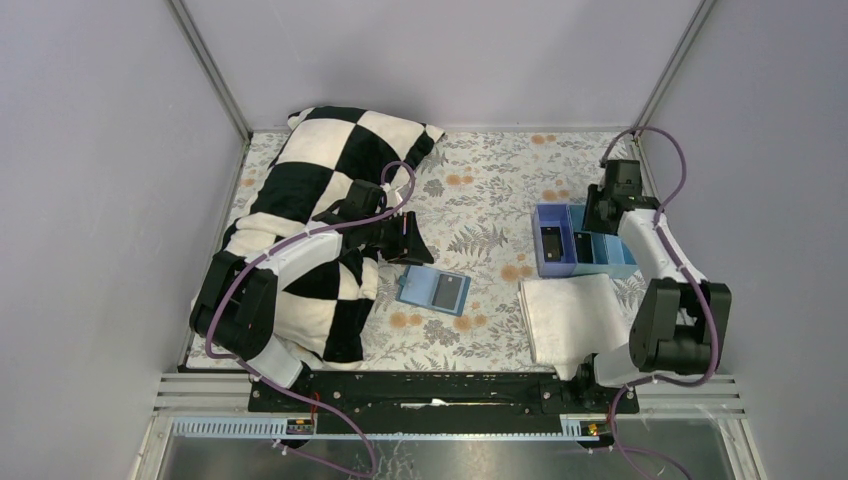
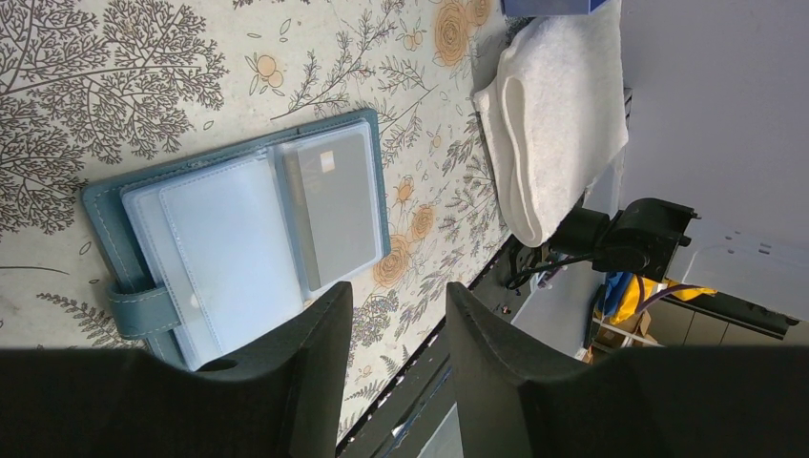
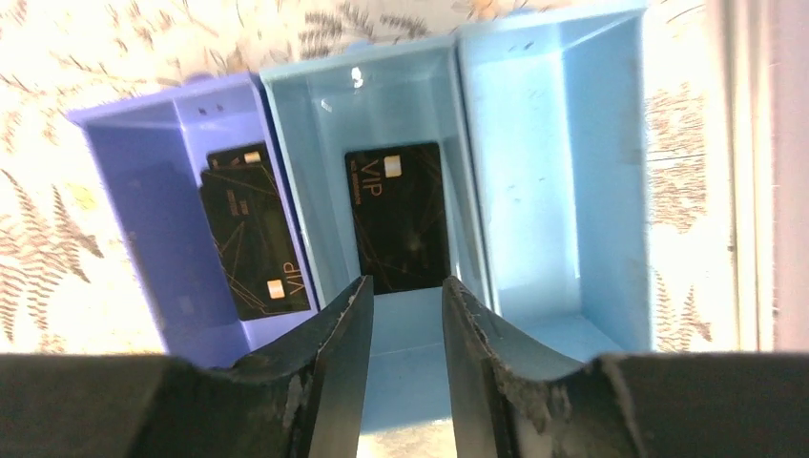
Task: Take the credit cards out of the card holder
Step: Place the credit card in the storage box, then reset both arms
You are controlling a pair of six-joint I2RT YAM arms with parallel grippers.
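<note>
My left hand: fingers parted, nothing between them, hovering just beside the small light-blue wallet-like card holder, which lies open and flat on the floral tabletop. One thin grey credit card sits in a clear sleeve of it, not yet out.

My right hand: released, empty, above the bright blue compartment tray. One black VIP card lies in its middle compartment, two overlapping black cards in the purple one beside it.

Step in hand, I judge: draw the grey card. Pinch only its exposed edge, pull along the sleeve, pin the holder against dragging.
</note>
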